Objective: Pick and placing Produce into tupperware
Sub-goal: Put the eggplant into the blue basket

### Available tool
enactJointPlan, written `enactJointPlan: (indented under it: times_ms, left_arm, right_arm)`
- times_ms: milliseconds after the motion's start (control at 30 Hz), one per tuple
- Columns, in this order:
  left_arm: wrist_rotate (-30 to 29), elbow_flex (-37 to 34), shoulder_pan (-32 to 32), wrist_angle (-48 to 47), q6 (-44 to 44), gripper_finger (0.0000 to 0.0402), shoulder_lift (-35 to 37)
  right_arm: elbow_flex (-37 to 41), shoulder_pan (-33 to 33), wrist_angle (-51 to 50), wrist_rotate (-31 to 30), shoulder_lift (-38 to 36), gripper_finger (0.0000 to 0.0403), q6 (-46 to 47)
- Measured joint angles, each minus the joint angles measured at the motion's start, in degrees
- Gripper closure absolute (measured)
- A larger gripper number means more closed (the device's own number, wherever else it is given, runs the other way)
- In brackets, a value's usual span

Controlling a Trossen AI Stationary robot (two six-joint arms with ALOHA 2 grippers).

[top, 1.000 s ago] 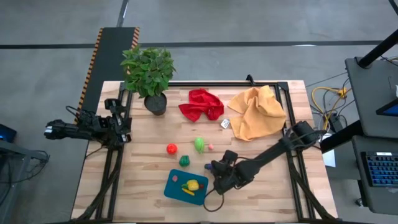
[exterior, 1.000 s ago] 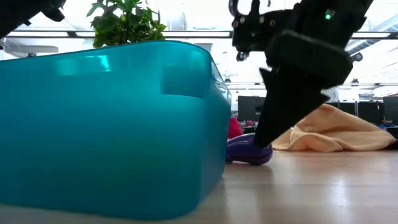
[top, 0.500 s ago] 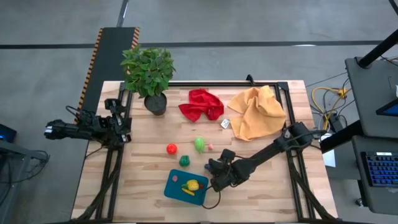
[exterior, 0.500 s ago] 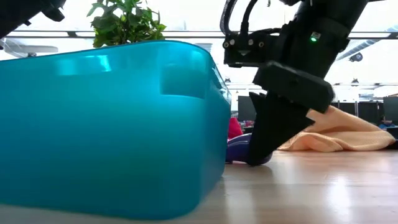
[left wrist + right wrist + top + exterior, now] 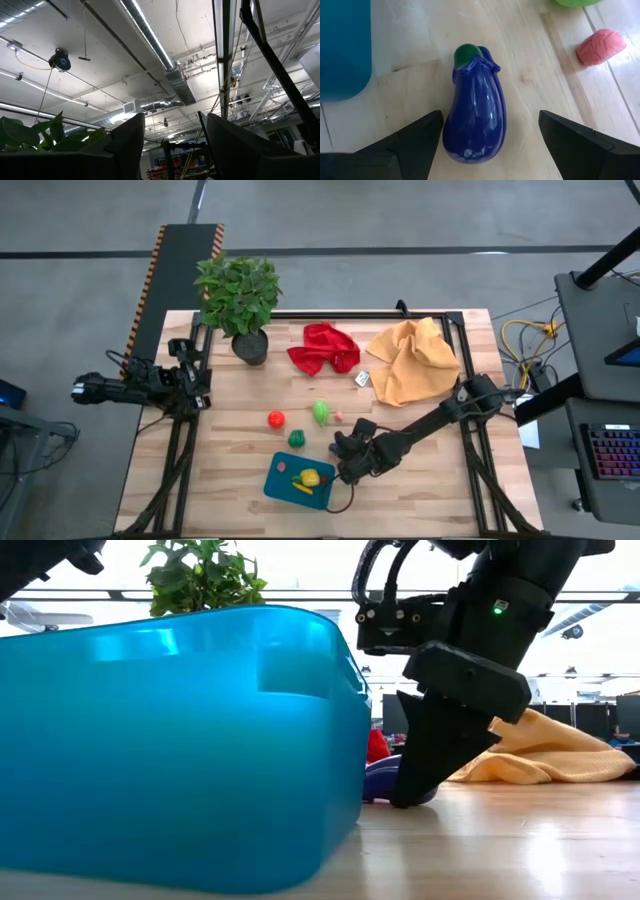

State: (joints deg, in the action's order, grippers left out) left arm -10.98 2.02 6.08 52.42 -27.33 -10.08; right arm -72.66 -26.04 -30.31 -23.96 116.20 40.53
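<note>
Straddling the purple eggplant (image 5: 474, 117) with fingers spread wide, the right gripper (image 5: 490, 142) is gripping nothing yet.
The eggplant is lying on the table (image 5: 230, 470) just right of the blue container (image 5: 280, 483); the left gripper (image 5: 200, 388) is waiting half-open at the left edge.

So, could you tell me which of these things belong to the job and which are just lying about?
Part of the job:
- tupperware, already holding some pieces
- purple eggplant, between the open fingers of the right gripper
- red piece, light green piece, dark green piece, pink piece

Lying about:
- potted plant
- red cloth
- yellow cloth
</note>
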Motion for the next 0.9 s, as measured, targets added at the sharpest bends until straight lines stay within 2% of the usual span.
enactJointPlan:
  times_ms: [333,700,900]
  left_arm:
    - [0.0,0.0,0.0,0.0,0.0,0.0202,0.0]
    - [0.0,0.0,0.0,0.0,0.0,0.0202,0.0]
    - [0.0,0.0,0.0,0.0,0.0,0.0202,0.0]
  right_arm:
    - [0.1,0.2,-0.1,1.4,0.0,0.0083,0.1]
    - [-0.1,0.2,0.2,2.2,0.2,0.0195,-0.2]
    - [-0.1,0.2,-0.1,2.1,0.2,0.024,-0.3]
